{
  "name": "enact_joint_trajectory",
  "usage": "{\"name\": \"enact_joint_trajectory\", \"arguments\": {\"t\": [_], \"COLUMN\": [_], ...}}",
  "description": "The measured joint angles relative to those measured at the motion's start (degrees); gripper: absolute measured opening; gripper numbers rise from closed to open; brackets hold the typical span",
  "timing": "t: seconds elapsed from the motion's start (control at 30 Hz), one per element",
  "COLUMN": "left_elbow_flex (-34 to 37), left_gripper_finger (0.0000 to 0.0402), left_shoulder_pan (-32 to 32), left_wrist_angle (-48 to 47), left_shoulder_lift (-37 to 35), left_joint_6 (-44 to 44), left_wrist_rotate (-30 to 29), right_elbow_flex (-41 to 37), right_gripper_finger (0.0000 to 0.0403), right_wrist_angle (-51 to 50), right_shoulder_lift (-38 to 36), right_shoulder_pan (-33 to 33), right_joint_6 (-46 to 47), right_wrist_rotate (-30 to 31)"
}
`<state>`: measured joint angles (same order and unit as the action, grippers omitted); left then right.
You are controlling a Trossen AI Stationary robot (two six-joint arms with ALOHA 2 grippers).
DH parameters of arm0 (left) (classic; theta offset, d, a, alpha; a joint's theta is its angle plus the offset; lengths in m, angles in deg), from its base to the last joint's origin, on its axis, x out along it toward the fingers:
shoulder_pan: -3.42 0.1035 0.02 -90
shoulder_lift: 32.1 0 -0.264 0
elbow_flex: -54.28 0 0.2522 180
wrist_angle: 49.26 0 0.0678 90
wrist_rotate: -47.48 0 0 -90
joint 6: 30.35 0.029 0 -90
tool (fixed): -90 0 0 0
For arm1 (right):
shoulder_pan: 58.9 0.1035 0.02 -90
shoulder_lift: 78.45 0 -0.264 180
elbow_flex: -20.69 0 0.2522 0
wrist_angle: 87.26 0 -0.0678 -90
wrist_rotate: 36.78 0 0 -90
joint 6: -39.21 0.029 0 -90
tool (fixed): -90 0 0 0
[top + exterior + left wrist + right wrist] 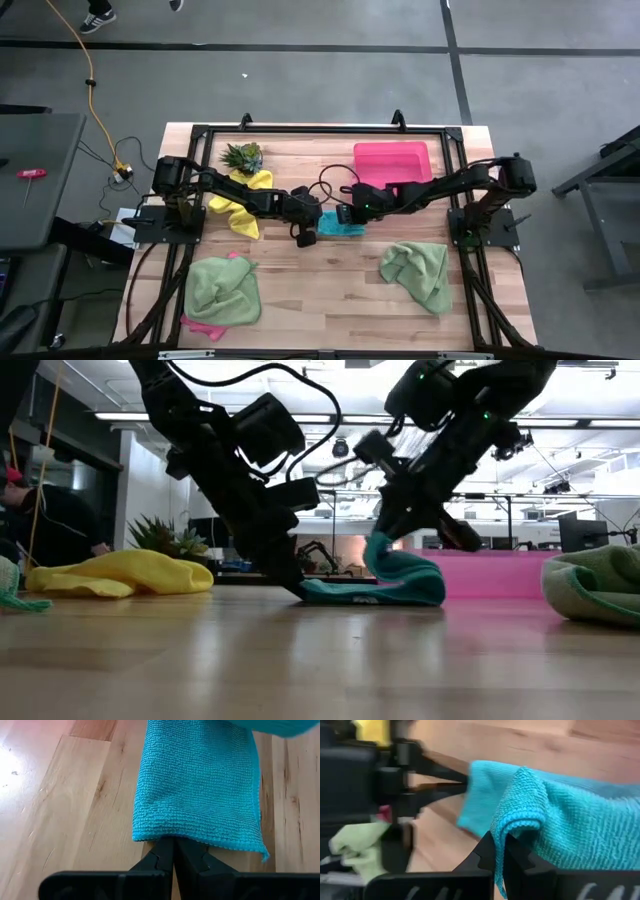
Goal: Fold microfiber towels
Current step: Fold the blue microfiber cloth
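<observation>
The left gripper (173,851) pinches the teal towel (340,226) near the pink tray (391,160), anchoring one edge while the right gripper (501,851), fingers clamped on another edge, lifts it to fold.

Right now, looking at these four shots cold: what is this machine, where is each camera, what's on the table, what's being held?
It is a two-armed robot at a light wooden table. One picture looks straight down, one sits at tabletop height, and one camera rides on each wrist.

Both arms meet mid-table on a fuzzy teal microfiber towel. The left gripper is shut on one edge, low at the table. The right gripper is shut on another part, lifted so the cloth curls over itself, as the low view shows.

Also on the table: a crumpled yellow microfiber towel by a small spiky green plant, a rigid pink rectangular tray, a light green towel near the right arm, and another light green towel lying over a pink towel.
</observation>
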<state>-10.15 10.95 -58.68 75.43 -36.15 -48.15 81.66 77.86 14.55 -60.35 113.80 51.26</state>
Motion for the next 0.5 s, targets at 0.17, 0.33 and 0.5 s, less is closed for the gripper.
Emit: {"name": "enact_joint_trajectory", "arguments": {"t": [0.17,0.33,0.5], "left_elbow_flex": [0.0,0.0,0.0], "left_gripper_finger": [0.0,0.0,0.0], "left_shoulder_pan": [0.0,0.0,0.0], "left_wrist_angle": [0.0,0.2,0.2], "left_shoulder_lift": [0.0,0.0,0.0], "left_joint_6": [0.0,0.0,0.0], "left_wrist_rotate": [-0.5,-0.8,-0.8], "right_elbow_flex": [0.0,0.0,0.0], "right_gripper_finger": [0.0,0.0,0.0], "right_wrist_angle": [3.2,3.9,3.5], "right_shoulder_lift": [0.9,0.8,0.9], "right_shoulder_pan": [0.0,0.0,0.0], "right_joint_6": [0.6,1.6,1.0], "right_wrist_rotate": [1.0,2.3,1.7]}}
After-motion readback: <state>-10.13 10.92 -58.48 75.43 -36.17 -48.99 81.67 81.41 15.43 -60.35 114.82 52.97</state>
